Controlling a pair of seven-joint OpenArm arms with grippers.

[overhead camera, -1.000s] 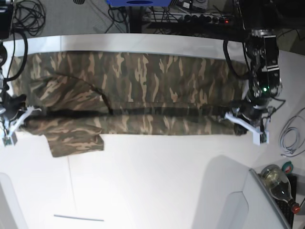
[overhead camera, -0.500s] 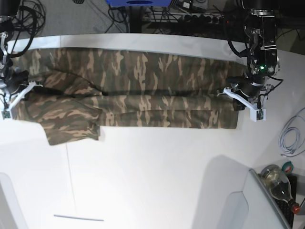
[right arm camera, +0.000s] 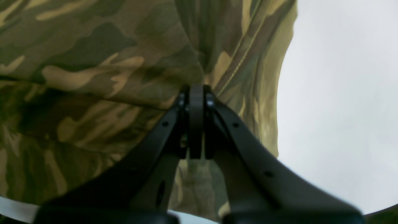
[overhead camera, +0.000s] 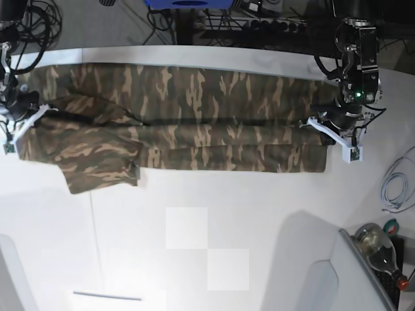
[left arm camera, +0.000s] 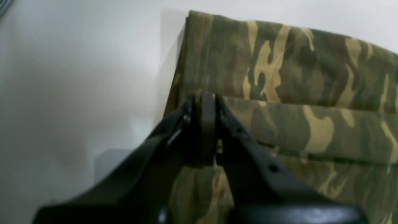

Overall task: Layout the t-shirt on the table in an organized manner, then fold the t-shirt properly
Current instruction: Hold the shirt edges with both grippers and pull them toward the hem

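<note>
Both arms are reaching low over the tabletop (overhead camera: 214,259), one at each end of the t-shirt (overhead camera: 194,123). The left gripper (overhead camera: 337,133) is clamping one end's folded edge, and the right gripper (overhead camera: 23,126) is pinching the opposite end.

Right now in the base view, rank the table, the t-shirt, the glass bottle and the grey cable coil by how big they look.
1. table, fills most of the view.
2. t-shirt, stretched across between the left gripper and right gripper.
3. glass bottle.
4. grey cable coil, thin and cut by the frame edge.
</note>
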